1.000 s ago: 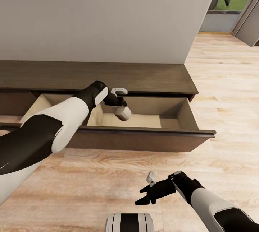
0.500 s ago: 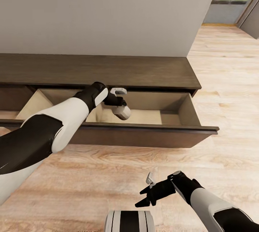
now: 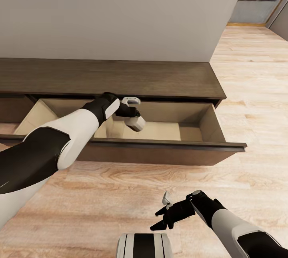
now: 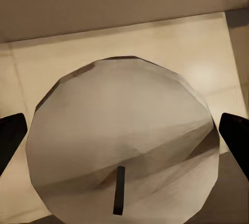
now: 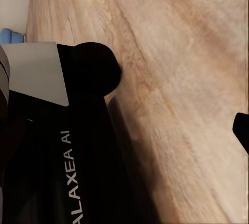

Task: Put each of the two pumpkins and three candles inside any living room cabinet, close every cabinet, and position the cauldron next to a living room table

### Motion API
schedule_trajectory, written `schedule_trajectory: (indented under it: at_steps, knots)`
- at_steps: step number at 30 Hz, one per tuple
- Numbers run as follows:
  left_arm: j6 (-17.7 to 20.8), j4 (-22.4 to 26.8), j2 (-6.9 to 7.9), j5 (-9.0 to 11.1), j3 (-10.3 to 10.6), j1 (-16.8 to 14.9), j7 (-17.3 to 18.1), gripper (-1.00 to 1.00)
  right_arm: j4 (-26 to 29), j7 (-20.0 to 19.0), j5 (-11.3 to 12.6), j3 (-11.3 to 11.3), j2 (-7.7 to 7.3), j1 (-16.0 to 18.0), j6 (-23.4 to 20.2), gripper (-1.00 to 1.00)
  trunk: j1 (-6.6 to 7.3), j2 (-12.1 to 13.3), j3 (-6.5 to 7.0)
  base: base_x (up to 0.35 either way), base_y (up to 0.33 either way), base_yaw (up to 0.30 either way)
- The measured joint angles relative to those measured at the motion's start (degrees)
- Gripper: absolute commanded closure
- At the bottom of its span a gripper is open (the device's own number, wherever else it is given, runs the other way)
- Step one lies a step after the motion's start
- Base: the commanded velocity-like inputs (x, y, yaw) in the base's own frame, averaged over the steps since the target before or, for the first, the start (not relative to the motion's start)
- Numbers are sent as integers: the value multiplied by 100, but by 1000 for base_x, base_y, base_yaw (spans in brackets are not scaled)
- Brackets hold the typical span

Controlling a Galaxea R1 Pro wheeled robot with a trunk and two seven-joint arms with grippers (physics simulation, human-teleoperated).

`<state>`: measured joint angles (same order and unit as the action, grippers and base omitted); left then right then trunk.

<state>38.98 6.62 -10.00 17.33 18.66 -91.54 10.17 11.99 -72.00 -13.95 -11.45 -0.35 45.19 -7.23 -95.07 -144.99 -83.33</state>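
Here, candle (image 3: pixel 137 124) tilted, wick-end upward.

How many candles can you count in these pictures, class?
1: the candle, gripped by the left gripper over the open drawer of the cabinet. The left arm may hide others.

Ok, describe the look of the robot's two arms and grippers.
Both arms have glossy white shells with black sections and black wrists. The left gripper carries a light grey candle; the right gripper has black, pointed fingers. The right wrist view shows white "GALAXEA AI" lettering on black casing.
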Motion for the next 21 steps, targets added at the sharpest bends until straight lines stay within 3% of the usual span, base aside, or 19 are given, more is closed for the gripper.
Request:
schedule_trajectory:
  at_steps: [7, 16, 21]
  knots:
    - [16, -64, 0, 0, -2, 0, -6, 100, 0, 0, -1, 0, 0, 0, 1, -100, -2, 0, 0, 42, 0, 0]
    - [3, -108, 0, 7, 15, 0, -9, 100, 0, 0, -2, -1, 0, 0, 1, -100, -26, -12, -199, 2, 0, 0]
    - [-4, -101, 0, -15, -4, 0, -2, 100, 0, 0, -1, 0, 0, 0, 1, -100, -25, -12, -200, 0, 0, 0]
